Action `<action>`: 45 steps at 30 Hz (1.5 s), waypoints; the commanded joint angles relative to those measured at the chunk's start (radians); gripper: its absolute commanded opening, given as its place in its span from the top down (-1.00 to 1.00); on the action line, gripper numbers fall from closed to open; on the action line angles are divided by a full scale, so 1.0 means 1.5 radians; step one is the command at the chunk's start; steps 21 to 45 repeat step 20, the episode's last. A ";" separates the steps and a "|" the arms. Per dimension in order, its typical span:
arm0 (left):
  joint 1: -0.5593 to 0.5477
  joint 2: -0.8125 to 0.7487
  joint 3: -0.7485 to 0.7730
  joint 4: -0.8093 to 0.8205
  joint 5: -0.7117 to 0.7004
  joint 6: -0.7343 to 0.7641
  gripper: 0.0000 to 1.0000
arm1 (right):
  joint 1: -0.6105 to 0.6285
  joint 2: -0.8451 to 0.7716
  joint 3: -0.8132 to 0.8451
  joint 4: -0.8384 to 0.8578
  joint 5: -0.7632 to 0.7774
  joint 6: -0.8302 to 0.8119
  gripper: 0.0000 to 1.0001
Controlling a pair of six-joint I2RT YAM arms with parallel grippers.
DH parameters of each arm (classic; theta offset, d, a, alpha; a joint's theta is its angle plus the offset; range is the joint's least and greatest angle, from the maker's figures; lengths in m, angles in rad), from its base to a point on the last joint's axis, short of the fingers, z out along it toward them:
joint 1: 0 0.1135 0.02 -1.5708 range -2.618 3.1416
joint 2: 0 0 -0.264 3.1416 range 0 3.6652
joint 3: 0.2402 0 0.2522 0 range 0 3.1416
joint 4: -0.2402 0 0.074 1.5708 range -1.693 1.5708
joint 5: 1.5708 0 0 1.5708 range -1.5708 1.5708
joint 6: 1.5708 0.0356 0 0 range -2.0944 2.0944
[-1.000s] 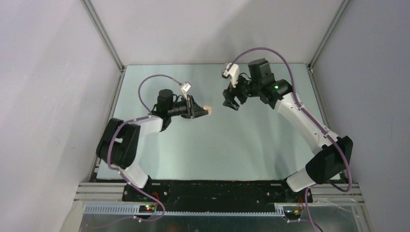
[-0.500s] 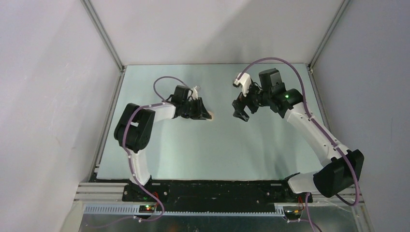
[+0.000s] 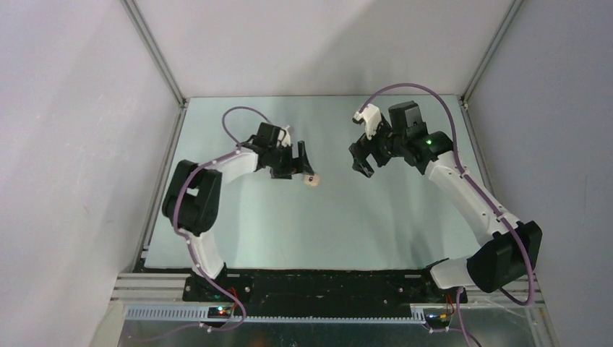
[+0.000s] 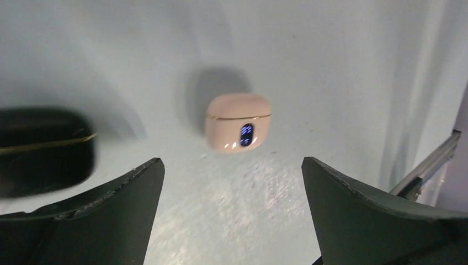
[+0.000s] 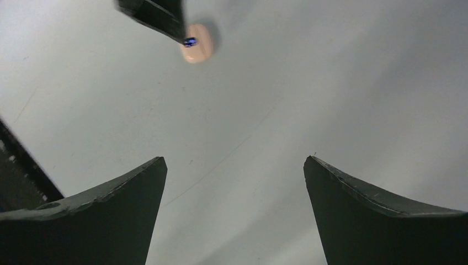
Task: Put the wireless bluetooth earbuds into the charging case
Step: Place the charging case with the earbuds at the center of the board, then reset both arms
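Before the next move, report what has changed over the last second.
The left gripper opened and let go of the cream charging case, which now lies free on the table just ahead of it. The right gripper drew back to the right, away from the case. Unchanged: the right gripper holds nothing.

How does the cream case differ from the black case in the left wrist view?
The cream case is pale; the black case is dark and blurred. The cream case shows a lit blue display; the black case shows none. The cream case is in full view; the black case is cut by the edge. Both are rounded, with a thin gold seam.
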 commanded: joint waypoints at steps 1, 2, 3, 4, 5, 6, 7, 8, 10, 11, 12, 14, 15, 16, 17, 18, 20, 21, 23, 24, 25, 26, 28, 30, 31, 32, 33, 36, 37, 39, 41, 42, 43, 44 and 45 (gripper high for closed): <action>0.043 -0.114 0.044 -0.112 -0.065 0.085 -0.99 | -0.010 0.013 0.037 0.046 0.133 0.119 -0.99; 0.053 -0.148 0.054 -0.123 -0.070 0.111 -1.00 | -0.012 0.018 0.044 0.049 0.175 0.159 -0.99; 0.057 -0.183 0.058 -0.124 -0.083 0.126 -0.99 | -0.015 0.026 0.056 0.055 0.195 0.180 -0.99; 0.064 -0.200 0.066 -0.124 -0.090 0.161 -0.99 | -0.018 0.027 0.059 0.072 0.230 0.221 -0.99; 0.066 -0.219 0.070 -0.124 -0.115 0.178 -0.99 | -0.024 0.024 0.064 0.085 0.242 0.239 -0.99; 0.069 -0.253 0.077 -0.118 -0.134 0.218 -0.99 | -0.026 0.018 0.066 0.114 0.269 0.267 -0.99; 0.070 -0.270 0.078 -0.104 -0.173 0.237 -0.99 | -0.029 0.017 0.073 0.129 0.287 0.278 -0.99; 0.073 -0.309 0.079 -0.095 -0.231 0.259 -0.99 | -0.029 0.017 0.080 0.153 0.327 0.294 -0.99; 0.087 -0.347 0.080 -0.065 -0.292 0.265 -0.99 | -0.027 0.027 0.110 0.169 0.368 0.295 -0.99; 0.096 -0.372 0.080 -0.042 -0.298 0.264 -0.99 | -0.025 0.031 0.133 0.172 0.380 0.289 -0.99; 0.108 -0.384 0.081 -0.028 -0.300 0.266 -0.99 | -0.026 0.036 0.141 0.183 0.401 0.269 -0.99; 0.117 -0.413 0.077 0.010 -0.300 0.286 -0.99 | -0.027 0.038 0.159 0.206 0.426 0.242 -0.99; 0.117 -0.428 0.070 0.035 -0.299 0.295 -0.99 | -0.027 0.039 0.166 0.214 0.430 0.233 -0.99; 0.118 -0.434 0.065 0.046 -0.298 0.308 -0.99 | -0.028 0.039 0.168 0.224 0.433 0.233 -0.99; 0.118 -0.440 0.055 0.061 -0.298 0.320 -0.99 | -0.028 0.039 0.169 0.226 0.433 0.238 -0.99; 0.118 -0.442 0.051 0.064 -0.298 0.333 -0.99 | -0.027 0.040 0.168 0.228 0.426 0.241 -0.99; 0.118 -0.442 0.037 0.066 -0.299 0.342 -0.99 | -0.021 0.042 0.158 0.229 0.415 0.245 -0.99; 0.118 -0.442 0.037 0.066 -0.299 0.342 -0.99 | -0.021 0.042 0.158 0.229 0.415 0.245 -0.99; 0.118 -0.442 0.037 0.066 -0.299 0.342 -0.99 | -0.021 0.042 0.158 0.229 0.415 0.245 -0.99; 0.118 -0.442 0.037 0.066 -0.299 0.342 -0.99 | -0.021 0.042 0.158 0.229 0.415 0.245 -0.99; 0.118 -0.442 0.037 0.066 -0.299 0.342 -0.99 | -0.021 0.042 0.158 0.229 0.415 0.245 -0.99; 0.118 -0.442 0.037 0.066 -0.299 0.342 -0.99 | -0.021 0.042 0.158 0.229 0.415 0.245 -0.99; 0.118 -0.442 0.037 0.066 -0.299 0.342 -0.99 | -0.021 0.042 0.158 0.229 0.415 0.245 -0.99; 0.118 -0.442 0.037 0.066 -0.299 0.342 -0.99 | -0.021 0.042 0.158 0.229 0.415 0.245 -0.99; 0.118 -0.442 0.037 0.066 -0.299 0.342 -0.99 | -0.021 0.042 0.158 0.229 0.415 0.245 -0.99; 0.118 -0.442 0.037 0.066 -0.299 0.342 -0.99 | -0.021 0.042 0.158 0.229 0.415 0.245 -0.99; 0.118 -0.442 0.037 0.066 -0.299 0.342 -0.99 | -0.021 0.042 0.158 0.229 0.415 0.245 -0.99; 0.118 -0.442 0.037 0.066 -0.299 0.342 -0.99 | -0.021 0.042 0.158 0.229 0.415 0.245 -0.99; 0.118 -0.442 0.037 0.066 -0.299 0.342 -0.99 | -0.021 0.042 0.158 0.229 0.415 0.245 -0.99; 0.118 -0.442 0.037 0.066 -0.299 0.342 -0.99 | -0.021 0.042 0.158 0.229 0.415 0.245 -0.99; 0.118 -0.442 0.037 0.066 -0.299 0.342 -0.99 | -0.021 0.042 0.158 0.229 0.415 0.245 -0.99; 0.118 -0.442 0.037 0.066 -0.299 0.342 -0.99 | -0.021 0.042 0.158 0.229 0.415 0.245 -0.99; 0.118 -0.442 0.037 0.066 -0.299 0.342 -0.99 | -0.021 0.042 0.158 0.229 0.415 0.245 -0.99; 0.118 -0.442 0.037 0.066 -0.299 0.342 -0.99 | -0.021 0.042 0.158 0.229 0.415 0.245 -0.99; 0.118 -0.442 0.037 0.066 -0.299 0.342 -0.99 | -0.021 0.042 0.158 0.229 0.415 0.245 -0.99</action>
